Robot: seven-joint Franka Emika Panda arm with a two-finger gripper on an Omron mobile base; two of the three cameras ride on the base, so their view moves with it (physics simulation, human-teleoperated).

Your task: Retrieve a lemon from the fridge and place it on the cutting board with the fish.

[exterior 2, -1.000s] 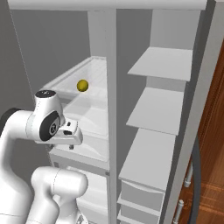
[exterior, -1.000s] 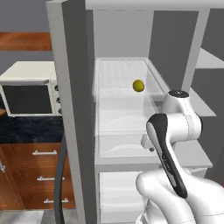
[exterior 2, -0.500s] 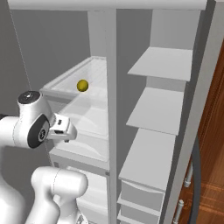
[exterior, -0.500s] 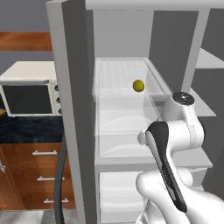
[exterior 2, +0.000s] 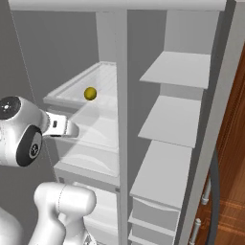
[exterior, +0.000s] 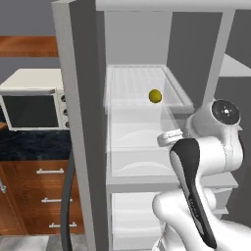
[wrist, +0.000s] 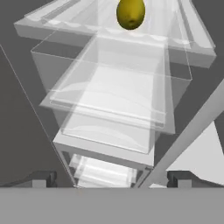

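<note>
Your arm is reaching into the open fridge (exterior: 78,122), its claw (wrist: 112,178) tilted downward and spread wide with nothing between the fingers. The lemon (wrist: 131,13), small, rounded and yellow-green, is lying well ahead of the claw and higher, on the white shelf (exterior: 132,81). Clear drawers (wrist: 113,109) are sitting just ahead of the claw, below that shelf.

Yellow-green lemon (wrist: 131,13), ahead of the hand (wrist: 111,178) on a ridged white shelf (exterior: 132,81). Fridge (exterior: 81,122): light-grey walls, white door shelves (exterior 2: 174,119), clear pale drawers (wrist: 113,105) below the lemon. Hand: dark finger tips (wrist: 41,178) set wide apart. Left of the hand: white toaster oven (exterior: 32,105) with dark window, on a black speckled desk (exterior: 34,144) over reddish-brown cabinets (exterior: 41,203) with silver handles.
</note>
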